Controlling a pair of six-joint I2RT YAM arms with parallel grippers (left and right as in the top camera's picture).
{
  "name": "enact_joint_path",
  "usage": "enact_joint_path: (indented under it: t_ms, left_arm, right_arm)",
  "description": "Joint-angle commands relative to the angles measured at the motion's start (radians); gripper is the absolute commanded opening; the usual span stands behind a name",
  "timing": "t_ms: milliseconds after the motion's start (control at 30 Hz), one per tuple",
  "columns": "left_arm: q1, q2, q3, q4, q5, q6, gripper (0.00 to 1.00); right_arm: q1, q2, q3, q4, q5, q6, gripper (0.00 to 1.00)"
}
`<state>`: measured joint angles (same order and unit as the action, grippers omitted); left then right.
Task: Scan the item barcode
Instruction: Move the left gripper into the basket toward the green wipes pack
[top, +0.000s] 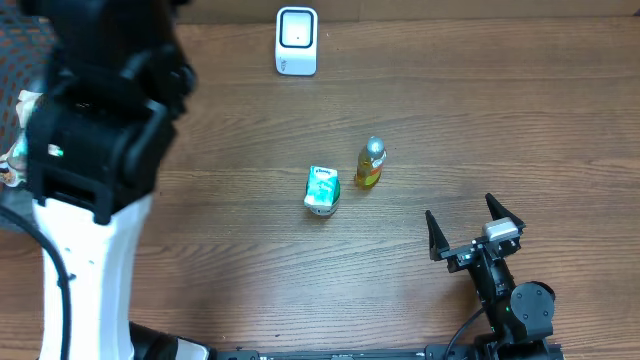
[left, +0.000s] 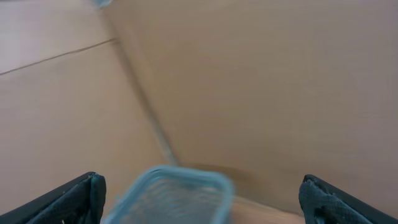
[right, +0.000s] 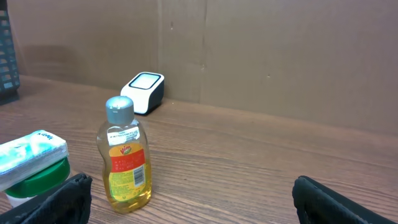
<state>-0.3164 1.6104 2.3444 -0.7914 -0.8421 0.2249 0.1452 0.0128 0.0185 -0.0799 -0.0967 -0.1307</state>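
Note:
A small yellow bottle with a grey cap stands upright mid-table, and its label barcode shows in the right wrist view. Just left of it sits a green and white pack. The white barcode scanner stands at the table's far edge. My right gripper is open and empty, low at the front right, facing the bottle. My left gripper is open wide in a blurred view, with a blue mesh basket below and between its fingers, touching neither.
My left arm fills the left side of the overhead view and hides what lies beneath it. The blue mesh basket with several items sits at the far left. A brown cardboard wall backs the table.

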Motion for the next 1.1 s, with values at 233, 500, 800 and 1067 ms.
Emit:
enact_joint_path:
  t_ms: [233, 500, 800, 1067]
  left_arm:
    - [0.309, 0.002, -0.005, -0.074, 0.13, -0.036, 1.0]
    - [0.511, 0.005, -0.057, -0.117, 0.34, -0.103, 1.0]
    - [0.647, 0.005, -0.227, -0.073, 0.372, -0.098, 0.99]
    - [0.794, 0.014, -0.43, 0.008, 0.435, -0.098, 1.0]
  right_arm:
    - [-0.003, -0.01, -0.011, 0.003, 0.006, 0.002, 1.0]
    - [-0.003, -0.01, -0.011, 0.003, 0.006, 0.002, 1.0]
    - [-0.003, -0.01, -0.011, 0.003, 0.006, 0.002, 1.0]
    - [-0.003, -0.01, -0.011, 0.003, 0.006, 0.002, 1.0]
